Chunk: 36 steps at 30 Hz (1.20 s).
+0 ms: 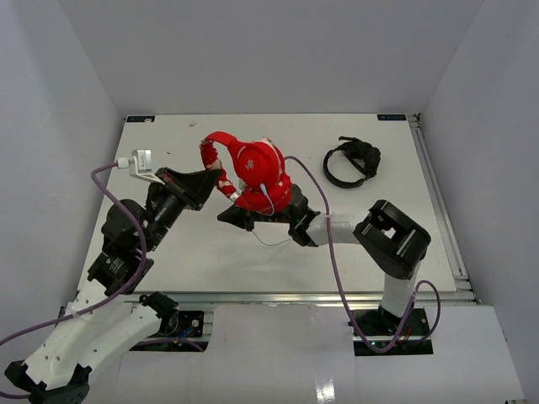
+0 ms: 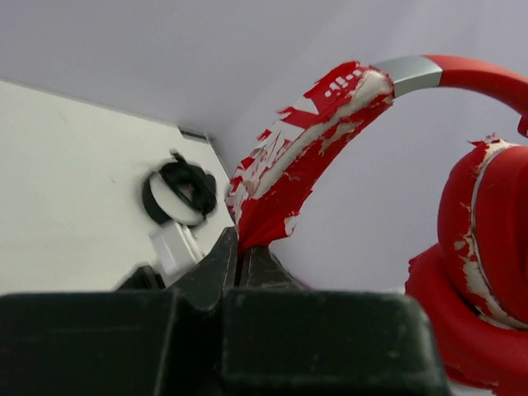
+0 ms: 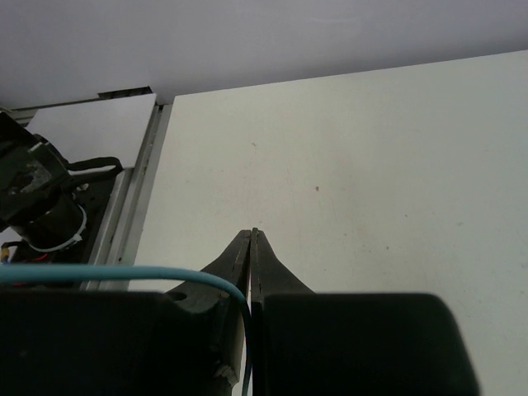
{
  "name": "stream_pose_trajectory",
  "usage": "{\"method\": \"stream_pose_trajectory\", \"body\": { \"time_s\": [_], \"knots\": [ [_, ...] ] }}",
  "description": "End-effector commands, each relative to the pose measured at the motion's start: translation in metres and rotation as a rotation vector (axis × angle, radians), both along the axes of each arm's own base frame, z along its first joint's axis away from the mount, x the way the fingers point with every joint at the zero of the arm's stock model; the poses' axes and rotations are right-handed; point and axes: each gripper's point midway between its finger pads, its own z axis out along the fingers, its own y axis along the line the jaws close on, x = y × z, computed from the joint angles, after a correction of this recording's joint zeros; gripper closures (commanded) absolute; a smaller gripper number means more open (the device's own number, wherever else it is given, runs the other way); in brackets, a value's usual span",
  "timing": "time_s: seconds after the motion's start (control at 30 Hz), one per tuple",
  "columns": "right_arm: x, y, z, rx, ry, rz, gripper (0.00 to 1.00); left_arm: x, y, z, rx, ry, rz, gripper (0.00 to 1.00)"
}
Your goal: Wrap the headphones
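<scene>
ROBOTICS LAB TEST CELL: A white worktop (image 1: 194,252) is seen boxed in on three sides by plain pale panels (image 1: 278,50). An aluminium rail (image 1: 278,299) is fitted along its near edge, where a left arm (image 1: 126,236) and a right arm (image 1: 392,240) are bolted side by side. Purple cabling (image 1: 324,219) is run openly from the arm bases. Red headphones (image 1: 261,172) and black headphones (image 1: 352,162) are seen within the cell.

Red headphones (image 1: 257,168) with flaking white patches, pale blue cable (image 3: 124,271).
</scene>
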Motion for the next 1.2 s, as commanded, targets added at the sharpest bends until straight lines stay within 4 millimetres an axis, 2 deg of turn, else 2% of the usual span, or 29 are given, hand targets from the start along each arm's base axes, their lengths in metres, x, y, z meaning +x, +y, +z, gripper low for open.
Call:
{"method": "stream_pose_trajectory", "body": {
  "time_s": [0.0,0.03,0.07,0.1,0.2,0.4,0.43,0.5,0.53,0.57,0.67,0.73,0.93,1.17],
  "knots": [
    [0.032,-0.006,0.010,-0.013,-0.070,-0.079,0.92,-0.077,-0.044,0.026,0.017,-0.077,-0.470,1.00],
    [0.038,-0.010,0.012,-0.010,-0.073,-0.087,0.92,-0.078,-0.044,0.026,0.018,-0.076,-0.473,1.00],
    [0.045,-0.018,0.013,-0.010,-0.060,-0.099,0.92,-0.092,-0.049,0.019,0.053,-0.068,-0.552,1.00],
    [0.051,-0.025,0.015,-0.006,-0.057,-0.104,0.92,-0.098,-0.049,0.014,0.076,-0.063,-0.579,1.00],
    [0.062,-0.045,0.023,0.001,-0.048,-0.087,0.92,-0.108,-0.047,0.000,0.163,-0.056,-0.613,1.00],
    [0.100,-0.080,0.044,-0.021,-0.025,-0.094,0.92,-0.116,-0.056,-0.043,0.354,-0.027,-0.756,1.00],
    [0.104,-0.083,0.044,-0.047,-0.010,-0.093,0.92,-0.108,-0.055,-0.057,0.396,0.019,-0.724,1.00],
    [0.117,-0.089,0.055,-0.070,-0.037,-0.112,0.92,-0.083,-0.048,-0.082,0.490,0.077,-0.618,1.00],
    [0.120,-0.091,0.053,-0.103,-0.021,-0.123,0.92,-0.075,-0.044,-0.095,0.531,0.115,-0.580,1.00],
    [0.127,-0.093,0.065,-0.104,-0.067,-0.142,0.92,-0.062,-0.040,-0.109,0.579,0.142,-0.525,1.00],
    [0.137,-0.100,0.076,-0.149,-0.086,-0.196,0.92,-0.041,-0.031,-0.141,0.675,0.234,-0.444,1.00],
    [0.140,-0.106,0.081,-0.176,-0.082,-0.218,0.92,-0.028,-0.021,-0.156,0.731,0.279,-0.365,1.00],
    [0.151,-0.116,0.102,-0.223,-0.128,-0.285,0.92,0.001,-0.004,-0.174,0.831,0.365,-0.214,1.00],
    [0.159,-0.122,0.100,-0.301,-0.126,-0.317,0.92,0.032,0.014,-0.201,0.981,0.483,-0.048,1.00]
  ]
}}
